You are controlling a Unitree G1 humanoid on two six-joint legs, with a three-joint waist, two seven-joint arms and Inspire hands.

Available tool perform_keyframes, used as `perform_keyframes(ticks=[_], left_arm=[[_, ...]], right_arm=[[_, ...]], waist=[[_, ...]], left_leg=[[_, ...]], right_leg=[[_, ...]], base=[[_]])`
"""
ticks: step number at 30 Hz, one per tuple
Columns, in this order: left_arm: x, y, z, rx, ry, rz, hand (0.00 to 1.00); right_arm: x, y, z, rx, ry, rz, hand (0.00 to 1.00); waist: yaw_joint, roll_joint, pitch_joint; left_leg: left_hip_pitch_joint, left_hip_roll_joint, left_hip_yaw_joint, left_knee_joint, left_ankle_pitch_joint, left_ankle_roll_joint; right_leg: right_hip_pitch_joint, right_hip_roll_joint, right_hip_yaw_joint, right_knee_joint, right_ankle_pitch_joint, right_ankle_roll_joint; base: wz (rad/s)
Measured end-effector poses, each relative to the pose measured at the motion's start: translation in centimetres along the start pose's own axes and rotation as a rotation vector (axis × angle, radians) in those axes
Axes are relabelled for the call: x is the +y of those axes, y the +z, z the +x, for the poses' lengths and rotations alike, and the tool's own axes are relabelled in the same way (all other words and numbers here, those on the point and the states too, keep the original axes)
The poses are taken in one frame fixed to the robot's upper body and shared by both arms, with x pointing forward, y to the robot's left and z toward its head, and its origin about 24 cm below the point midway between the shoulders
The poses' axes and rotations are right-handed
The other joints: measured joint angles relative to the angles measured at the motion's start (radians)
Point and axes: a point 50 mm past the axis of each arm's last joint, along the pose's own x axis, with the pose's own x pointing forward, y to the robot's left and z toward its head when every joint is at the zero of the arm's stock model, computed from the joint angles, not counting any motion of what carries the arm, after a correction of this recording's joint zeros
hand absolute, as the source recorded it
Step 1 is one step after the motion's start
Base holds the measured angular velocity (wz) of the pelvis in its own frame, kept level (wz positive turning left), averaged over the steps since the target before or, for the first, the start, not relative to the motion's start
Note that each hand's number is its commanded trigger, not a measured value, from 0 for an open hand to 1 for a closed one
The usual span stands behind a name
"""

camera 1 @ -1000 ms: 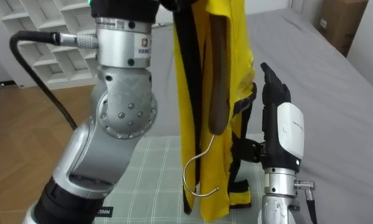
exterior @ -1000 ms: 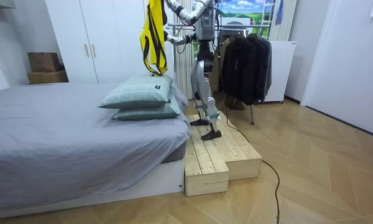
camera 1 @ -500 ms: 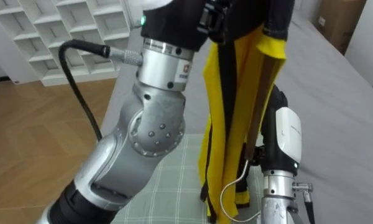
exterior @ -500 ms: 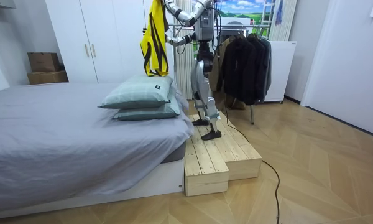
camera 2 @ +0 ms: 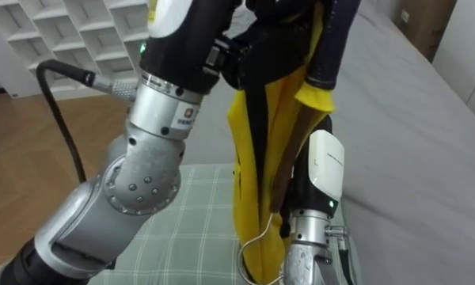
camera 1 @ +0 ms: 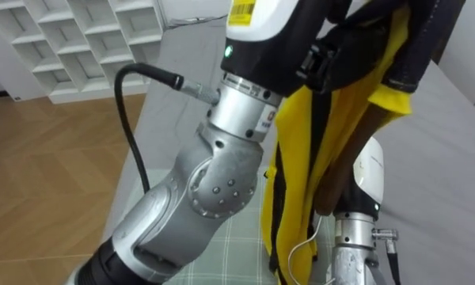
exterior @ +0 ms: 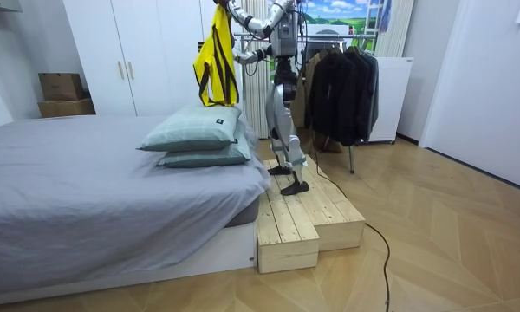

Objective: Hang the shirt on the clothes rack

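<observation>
A yellow garment point(camera 1: 301, 158) with black trim hangs in front of me, held up high by my left hand point(camera 1: 340, 39), whose fingers are curled into its top. A brown wooden hanger point(camera 1: 340, 170) sits inside the cloth, with its wire hook point(camera 1: 301, 252) pointing down. My right hand point(camera 1: 368, 178) is upright just behind the garment, and its fingers are hidden by the cloth. In the room view I stand on a wooden platform point(exterior: 308, 217) beside the bed. There the garment point(exterior: 215, 52) dangles above the pillows.
A checked pillow point(camera 1: 237, 253) lies below the garment on the grey bed point(exterior: 87, 191). Behind me stands a clothes rack with dark clothes point(exterior: 338, 82). White wardrobes point(exterior: 130, 52) line the far wall and a white cubby shelf point(camera 1: 71, 39) is beyond the bed.
My left arm has swung the garment nearer my body and to the right in the eye views. The cloth now covers the right hand's fingers, which showed straight a second ago.
</observation>
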Motion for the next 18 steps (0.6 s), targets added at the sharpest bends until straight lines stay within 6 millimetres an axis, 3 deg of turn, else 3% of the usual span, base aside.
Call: perform_keyframes(ticks=[18], left_arm=[[-0.93, -0.01, -0.84, 0.019, -0.071, -0.019, 1.00]], right_arm=[[0.25, -0.69, -0.17, 0.061, 0.028, 0.005, 1.00]], waist=[[-0.001, -0.019, -0.0037]], left_leg=[[0.002, 0.000, -0.023, 0.000, 0.000, 0.000]], right_leg=[[0.009, -0.002, -0.019, 0.001, 0.000, 0.000]], base=[[0.03]])
